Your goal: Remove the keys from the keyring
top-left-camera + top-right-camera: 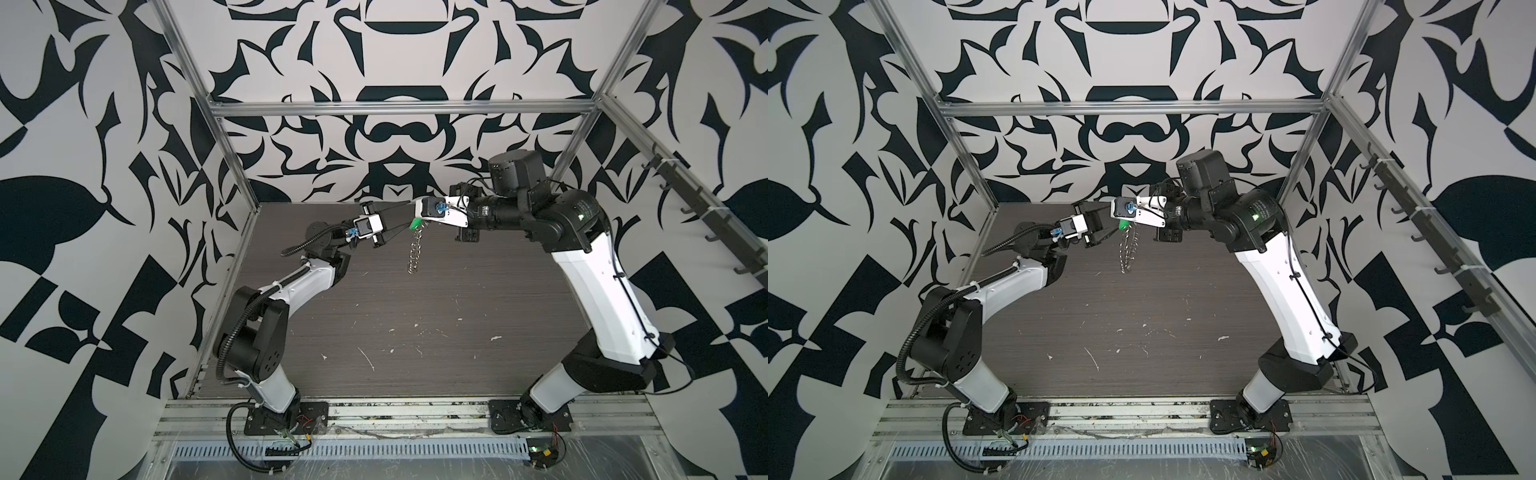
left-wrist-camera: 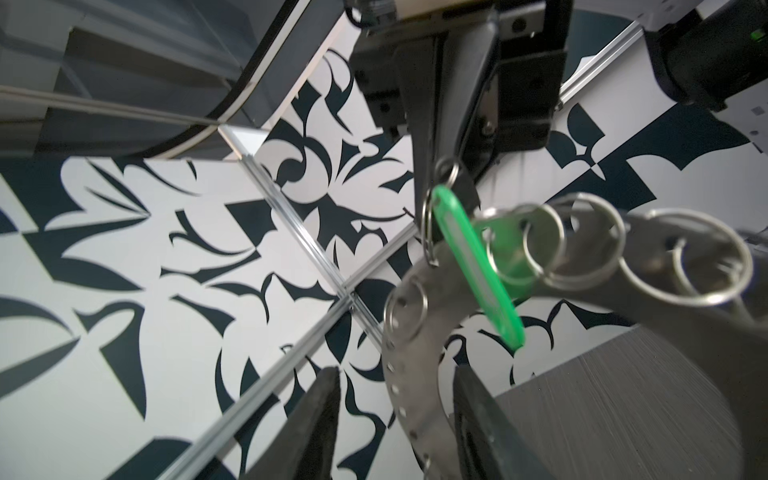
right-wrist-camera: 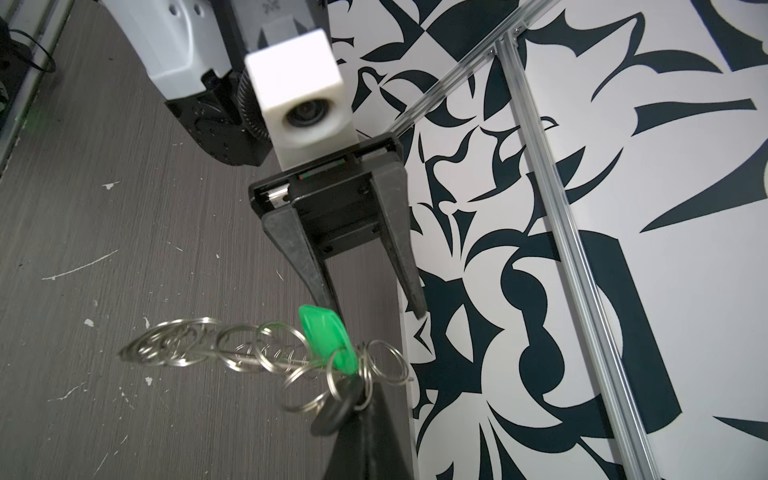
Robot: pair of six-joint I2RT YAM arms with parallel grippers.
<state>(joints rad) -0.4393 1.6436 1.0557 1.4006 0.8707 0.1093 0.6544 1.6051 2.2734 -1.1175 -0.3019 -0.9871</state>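
Observation:
The keyring (image 1: 413, 253) hangs edge-on above the table in both top views, silvery with small loops (image 3: 232, 345) round its rim. My right gripper (image 3: 368, 395) is shut on a small loop at its top, and the ring dangles from there. The dark key (image 3: 332, 411) sticks out beside those fingertips, with its green tag (image 3: 328, 340) just above. In the left wrist view the tag (image 2: 473, 266) lies across the flat band of the keyring (image 2: 415, 395). My left gripper (image 2: 395, 372) stands open, with the band beyond its fingertips.
The dark wood-grain table (image 1: 415, 332) carries white scuffs and flecks. Aluminium frame posts (image 1: 232, 158) and patterned walls close in the back and sides. Both arms meet near the back edge, with the right wrist (image 1: 440, 210) close over the left gripper.

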